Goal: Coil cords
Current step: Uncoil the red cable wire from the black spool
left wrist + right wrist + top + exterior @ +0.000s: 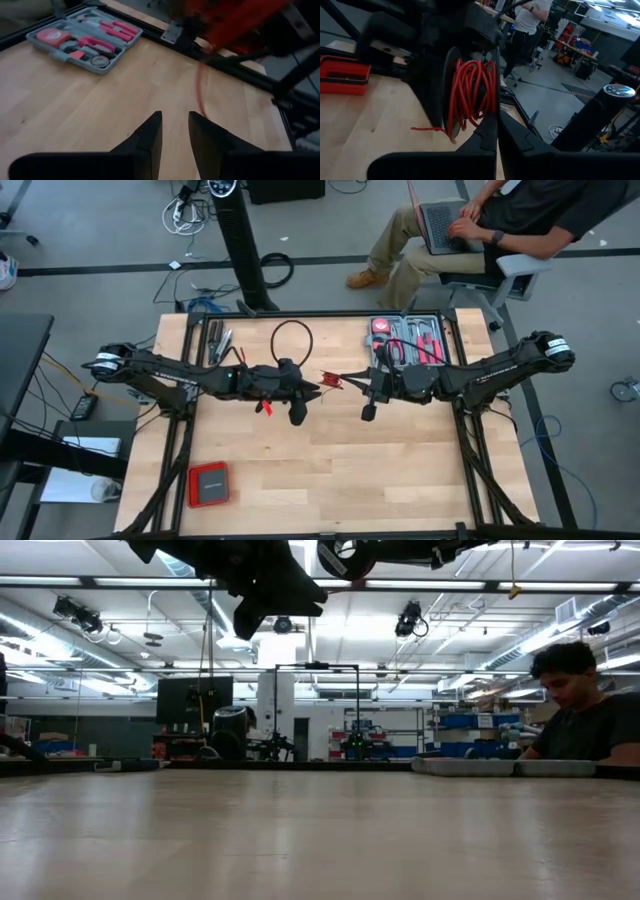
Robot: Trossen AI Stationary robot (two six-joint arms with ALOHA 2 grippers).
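The red cord [472, 92] is a small coil of several turns, held high above the table's middle on a dark spool. From above it shows as a red bit [330, 380] between the two grippers, with a loose end [265, 408] below the left hand. My right gripper [492, 132] is shut at the coil's lower edge. My left gripper [175, 125] has its fingers a little apart with nothing between them. A blurred red strand [200, 90] hangs ahead of it. My right gripper pinches the dark spool's rim between its shut fingertips. It comes in about level from the table's right side. The coil is clear of the table, and a short loose end [427, 129] sticks out sideways. Whether my left gripper touches the coil I cannot tell.
A grey tool tray [405, 340] lies at the far right. A thin black cable loop [290, 340] lies at the far middle, and a flat red box [208, 483] at the near left. A person [480, 230] sits beyond the far right corner. Bare wood lies below both grippers.
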